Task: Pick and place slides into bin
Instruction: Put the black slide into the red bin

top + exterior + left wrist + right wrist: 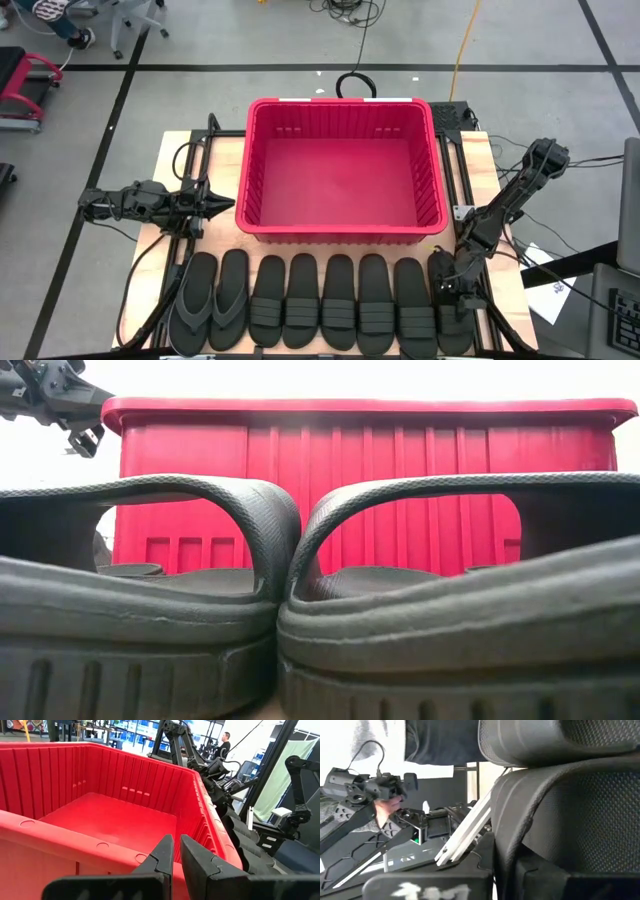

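The red bin (pixel 340 170) stands at the table's middle, toward the far edge. Along the near edge lie the slides in a row: a dark-grey flip-flop pair (pixel 210 300) at the left, then several black banded slides (pixel 338 300). Two of them fill the low view, with the bin (pixel 370 490) behind. My right gripper (pixel 452 288) is over the rightmost slide (pixel 455 325), shut on it. My left gripper (pixel 228 206) hangs shut and holds nothing beside the bin's left wall (pixel 100 845). My right gripper is shut on the rightmost slide's ribbed band, at its edge (pixel 506 825), with one finger on either side of the band. The fingers slant down from the table's far right. In the high view the slide still lies in the row with its sole on the table.
Cables and the metal frame rails (pixel 470 200) run beside the bin on the right. A person's hand (pixel 384 811) on a dark device shows beyond the table in the right wrist view. The bin's floor (pixel 110 820) holds nothing.
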Robot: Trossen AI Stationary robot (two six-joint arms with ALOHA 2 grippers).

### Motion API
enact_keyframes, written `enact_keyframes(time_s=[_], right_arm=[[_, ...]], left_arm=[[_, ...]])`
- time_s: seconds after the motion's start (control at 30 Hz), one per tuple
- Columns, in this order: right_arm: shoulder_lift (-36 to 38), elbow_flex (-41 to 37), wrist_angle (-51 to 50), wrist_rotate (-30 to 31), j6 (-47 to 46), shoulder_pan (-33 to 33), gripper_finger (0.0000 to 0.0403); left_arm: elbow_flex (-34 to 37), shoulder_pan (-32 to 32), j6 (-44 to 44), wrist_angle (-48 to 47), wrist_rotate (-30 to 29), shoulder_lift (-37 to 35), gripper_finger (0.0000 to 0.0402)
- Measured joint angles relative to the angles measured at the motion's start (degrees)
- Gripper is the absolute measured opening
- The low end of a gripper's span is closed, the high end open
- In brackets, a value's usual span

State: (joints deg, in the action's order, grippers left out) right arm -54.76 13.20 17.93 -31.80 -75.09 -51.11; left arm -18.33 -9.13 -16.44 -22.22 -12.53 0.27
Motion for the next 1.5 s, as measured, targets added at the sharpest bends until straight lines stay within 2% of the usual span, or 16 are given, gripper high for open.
enact_keyframes(time_s=[0.23, 0.7, 0.83, 0.97, 1.27, 1.4, 1.5], right_arm=[[0.75, 0.39, -0.67, -1.01, -2.74, 0.02, 0.0004], [8.33, 2.63, -2.28, -1.13, -5.33, 0.18, 0.0004], [8.32, 7.40, -0.08, -1.55, -3.11, 0.25, 0.0004], [6.26, 11.85, -6.13, 0.50, -0.54, 0.32, 0.0004], [-0.24, 23.20, -15.40, 0.21, 5.14, 2.57, 0.0004], [-2.66, 30.49, -22.71, -0.18, 9.66, 4.71, 0.0004], [-3.36, 37.85, -33.70, 0.16, 14.31, 7.04, 0.0004]], left_arm=[[0.00, -0.01, -0.58, 0.00, 0.00, 0.00, 0.0031], [0.00, -0.02, -0.55, 0.00, 0.00, 0.00, 0.0031], [0.00, -0.01, -0.22, -0.03, 0.00, -0.01, 0.0031], [0.00, -0.02, -0.22, -0.08, 0.00, 0.05, 0.0031], [0.01, -0.01, -1.70, -0.24, 0.00, 0.10, 0.0031], [0.02, 0.00, -2.37, -0.26, 0.07, 0.10, 0.0031], [0.02, 0.00, -2.37, -0.26, 0.07, 0.09, 0.0031]])
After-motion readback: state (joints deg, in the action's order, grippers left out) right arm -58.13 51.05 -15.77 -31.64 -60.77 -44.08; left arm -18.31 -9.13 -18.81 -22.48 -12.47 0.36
